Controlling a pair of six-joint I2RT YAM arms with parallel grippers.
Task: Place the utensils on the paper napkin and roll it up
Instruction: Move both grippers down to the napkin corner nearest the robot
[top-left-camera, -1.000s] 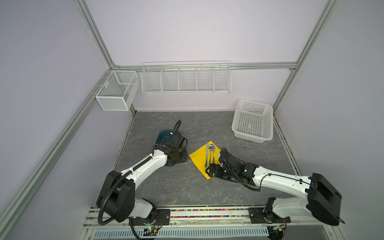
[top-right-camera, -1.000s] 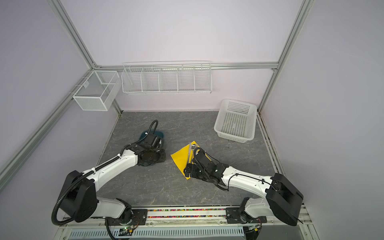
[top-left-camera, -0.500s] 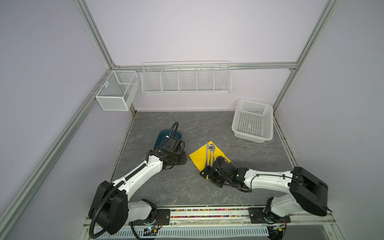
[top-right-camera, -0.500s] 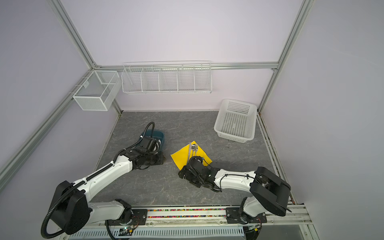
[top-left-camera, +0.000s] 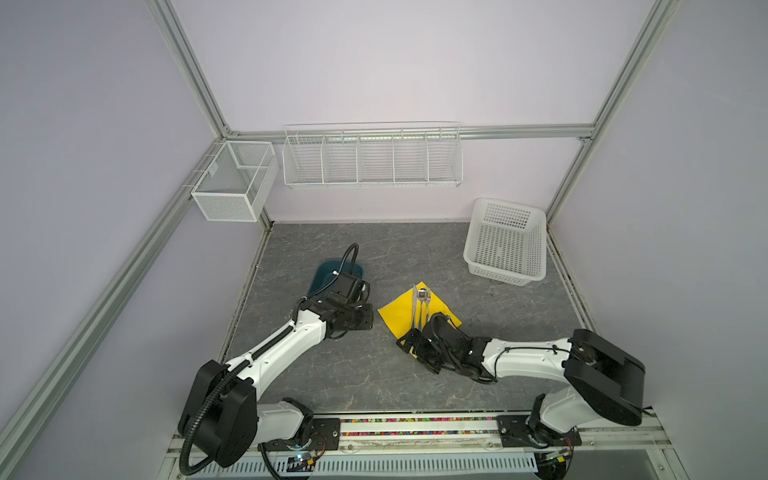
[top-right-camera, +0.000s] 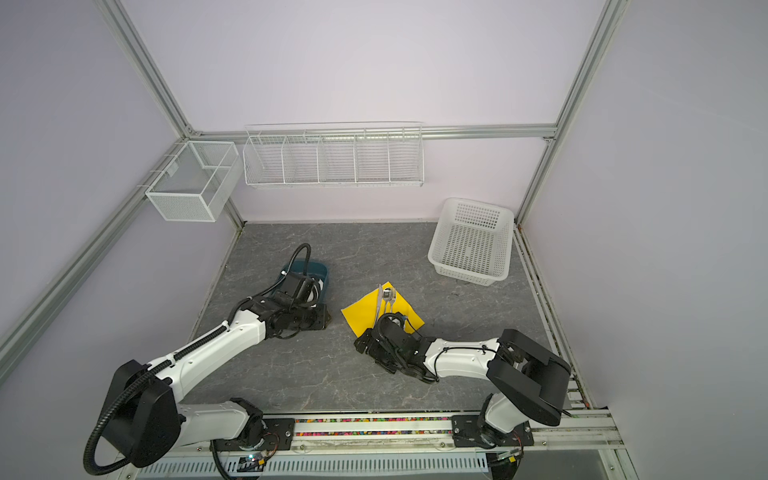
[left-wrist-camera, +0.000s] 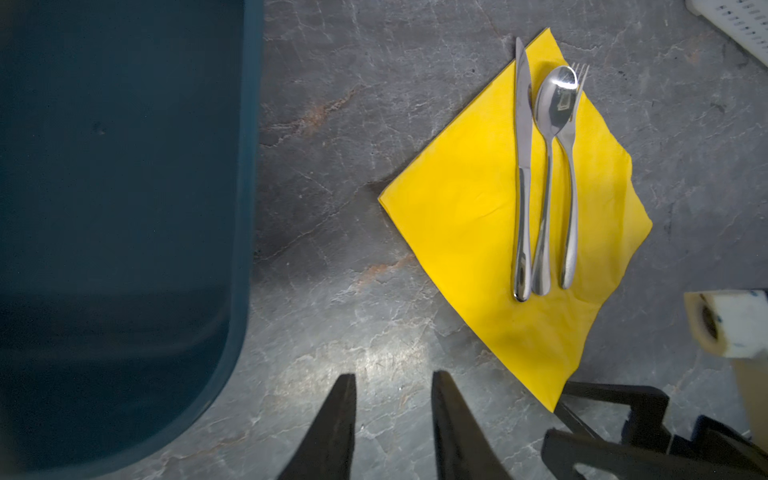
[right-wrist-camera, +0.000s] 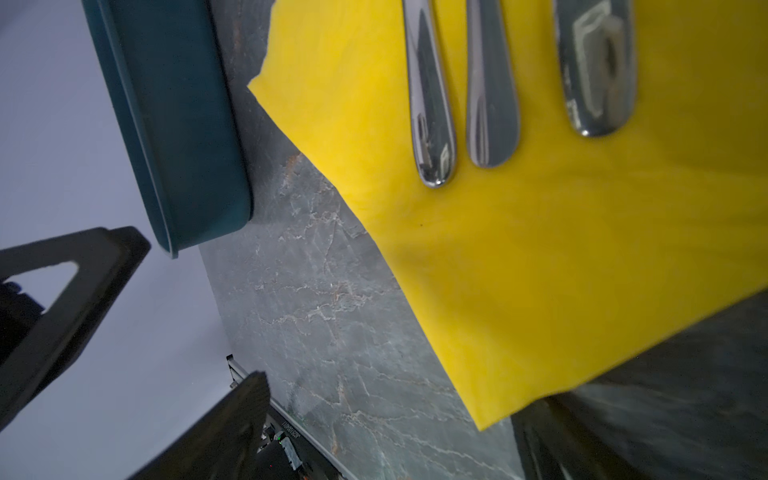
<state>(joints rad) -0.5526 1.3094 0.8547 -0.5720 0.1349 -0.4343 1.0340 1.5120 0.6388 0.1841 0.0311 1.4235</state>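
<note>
The yellow paper napkin (top-left-camera: 399, 316) (top-right-camera: 361, 313) (left-wrist-camera: 465, 199) (right-wrist-camera: 540, 249) lies flat as a diamond in mid-table. The utensils (top-left-camera: 420, 307) (top-right-camera: 386, 305) rest side by side on it: knife (left-wrist-camera: 523, 166), spoon (left-wrist-camera: 548, 166) and fork (left-wrist-camera: 571, 187). Their handle ends (right-wrist-camera: 432, 104) point at my right gripper (top-left-camera: 415, 353) (top-right-camera: 372, 355) (right-wrist-camera: 399, 390). It is low and open wide at the napkin's near corner, which lies between its fingers. My left gripper (top-left-camera: 365, 318) (top-right-camera: 322, 322) (left-wrist-camera: 392, 378) hovers left of the napkin, its fingers narrowly apart and holding nothing.
A teal tub (top-left-camera: 328, 274) (left-wrist-camera: 124, 208) (right-wrist-camera: 178, 124) stands just behind the left gripper. A white slotted basket (top-left-camera: 505, 245) (top-right-camera: 471, 245) sits at the back right. A wire rack (top-left-camera: 372, 158) and a mesh box (top-left-camera: 232, 183) hang on the walls.
My right gripper has slid off the napkin toward its near corner. The left gripper has drawn slightly nearer, away from the tub. The napkin and utensils have not moved.
</note>
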